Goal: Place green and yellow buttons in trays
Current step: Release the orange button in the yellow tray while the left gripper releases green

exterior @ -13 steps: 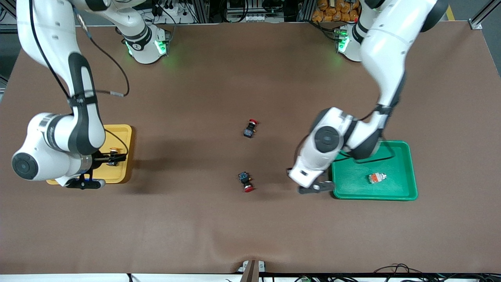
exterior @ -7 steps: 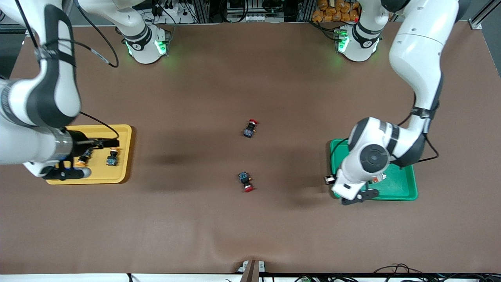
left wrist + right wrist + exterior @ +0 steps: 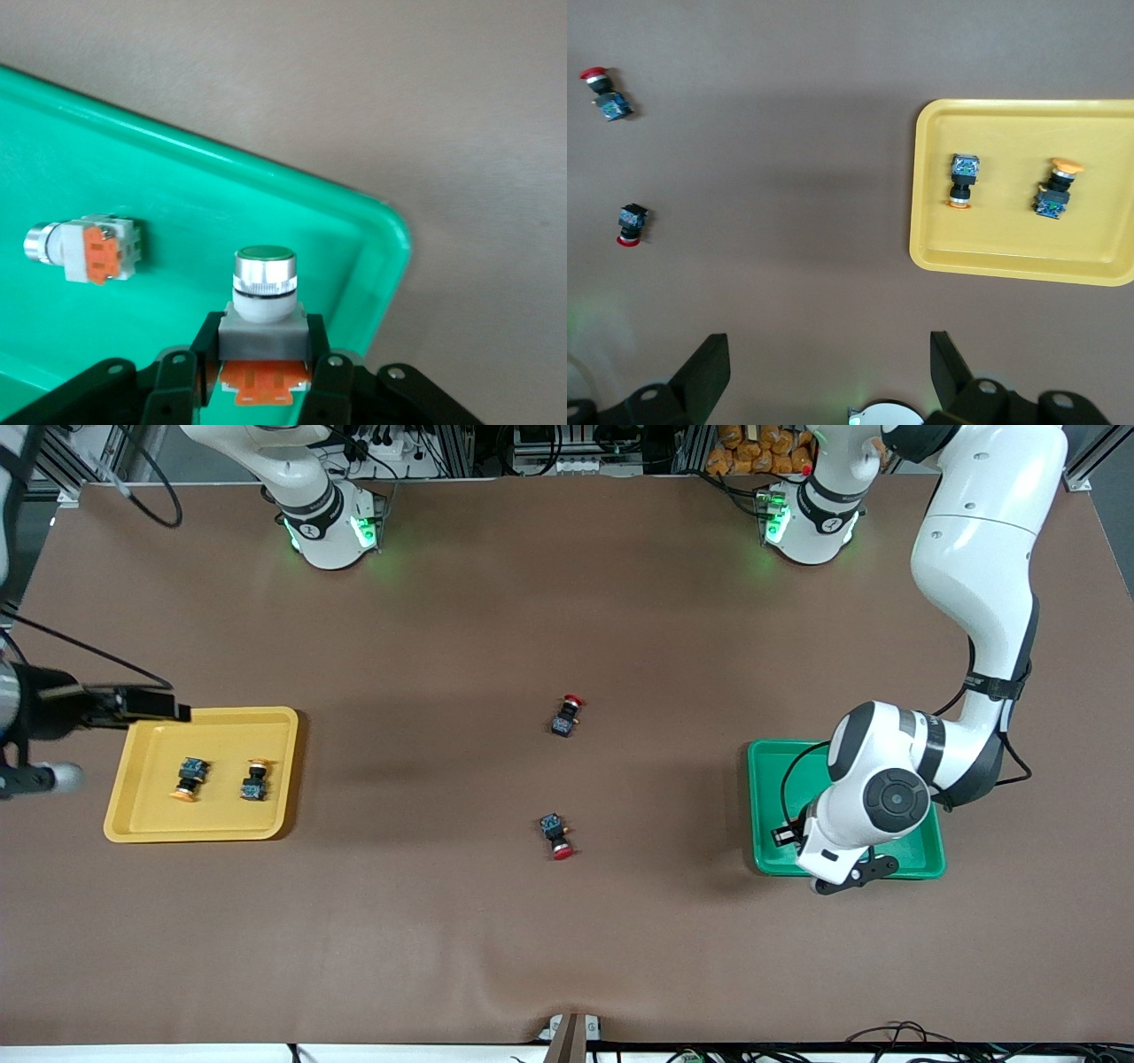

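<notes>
Right gripper (image 3: 824,372) has pulled up off the yellow tray (image 3: 287,731), fingers spread, holding nothing, now over the bench's (image 3: 567,921) right-arm end. 2 yellow-capped buttons (image 3: 187,777) (image 3: 254,779) lie in that tray. 2 red-capped switches (image 3: 567,715) (image 3: 556,836) sit mid-bench. Left gripper (image 3: 263,376) has moved over the green tray (image 3: 758,797), clamping a white-bodied button (image 3: 264,301); another white-bodied one (image 3: 84,251) lies in it.

Yellow tray (image 3: 288,779): two yellow-capped, black-and-blue buttons (image 3: 187,777) (image 3: 254,779) lying side by side. Green tray (image 3: 764,806): one white, orange-banded button (image 3: 84,251) lying on its side; a second, green-capped (image 3: 263,292), upright above it, gripped by left gripper (image 3: 262,367) fingers
</notes>
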Controlling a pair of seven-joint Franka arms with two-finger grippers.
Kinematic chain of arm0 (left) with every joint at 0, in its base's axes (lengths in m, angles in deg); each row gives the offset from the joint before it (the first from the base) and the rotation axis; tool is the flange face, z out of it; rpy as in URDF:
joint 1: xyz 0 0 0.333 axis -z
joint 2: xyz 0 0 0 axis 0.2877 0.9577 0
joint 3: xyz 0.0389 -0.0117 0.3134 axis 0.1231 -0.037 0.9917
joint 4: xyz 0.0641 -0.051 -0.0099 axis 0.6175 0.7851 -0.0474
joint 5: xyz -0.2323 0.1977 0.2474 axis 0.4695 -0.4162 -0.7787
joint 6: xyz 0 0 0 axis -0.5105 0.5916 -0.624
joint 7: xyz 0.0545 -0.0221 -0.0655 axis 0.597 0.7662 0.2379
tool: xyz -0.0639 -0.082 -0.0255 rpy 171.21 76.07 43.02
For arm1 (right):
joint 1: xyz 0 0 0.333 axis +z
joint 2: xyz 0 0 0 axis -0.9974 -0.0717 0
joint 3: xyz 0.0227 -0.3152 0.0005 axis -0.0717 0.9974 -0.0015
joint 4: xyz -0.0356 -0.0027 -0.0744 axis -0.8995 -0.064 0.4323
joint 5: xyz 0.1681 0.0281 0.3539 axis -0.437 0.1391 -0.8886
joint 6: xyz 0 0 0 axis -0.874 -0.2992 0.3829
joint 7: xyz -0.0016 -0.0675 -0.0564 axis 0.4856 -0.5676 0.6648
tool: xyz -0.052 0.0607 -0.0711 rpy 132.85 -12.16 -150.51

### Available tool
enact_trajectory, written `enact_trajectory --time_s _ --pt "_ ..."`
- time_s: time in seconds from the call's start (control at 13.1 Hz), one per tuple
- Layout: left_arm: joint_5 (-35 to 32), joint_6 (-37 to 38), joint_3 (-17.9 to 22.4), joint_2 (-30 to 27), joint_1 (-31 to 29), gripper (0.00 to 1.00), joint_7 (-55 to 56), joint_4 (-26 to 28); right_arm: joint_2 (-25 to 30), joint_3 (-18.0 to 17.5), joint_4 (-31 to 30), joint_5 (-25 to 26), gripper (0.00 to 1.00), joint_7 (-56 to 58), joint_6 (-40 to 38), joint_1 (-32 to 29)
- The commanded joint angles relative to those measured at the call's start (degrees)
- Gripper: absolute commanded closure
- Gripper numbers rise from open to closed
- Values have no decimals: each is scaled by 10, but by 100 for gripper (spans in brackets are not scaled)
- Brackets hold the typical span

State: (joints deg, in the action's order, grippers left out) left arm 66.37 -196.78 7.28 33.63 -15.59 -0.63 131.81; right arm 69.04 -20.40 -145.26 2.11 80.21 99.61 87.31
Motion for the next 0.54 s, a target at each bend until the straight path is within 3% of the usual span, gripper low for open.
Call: enact_trajectory --time_s 0.0,0.15,0.31,0.46 --pt "-13 5 -6 -8 -23 38 -15 11 88 -7 -73 23 0 -11 14 9" --pt "-13 6 -8 -15 -22 0 -20 9 177 21 -183 28 0 -45 76 44" --pt "-13 11 -8 -39 -23 0 -26 9 251 15 -276 40 0 -56 126 35" --pt "-13 37 -7 -69 -25 0 -39 4 275 -1 -296 58 0 -61 129 29"
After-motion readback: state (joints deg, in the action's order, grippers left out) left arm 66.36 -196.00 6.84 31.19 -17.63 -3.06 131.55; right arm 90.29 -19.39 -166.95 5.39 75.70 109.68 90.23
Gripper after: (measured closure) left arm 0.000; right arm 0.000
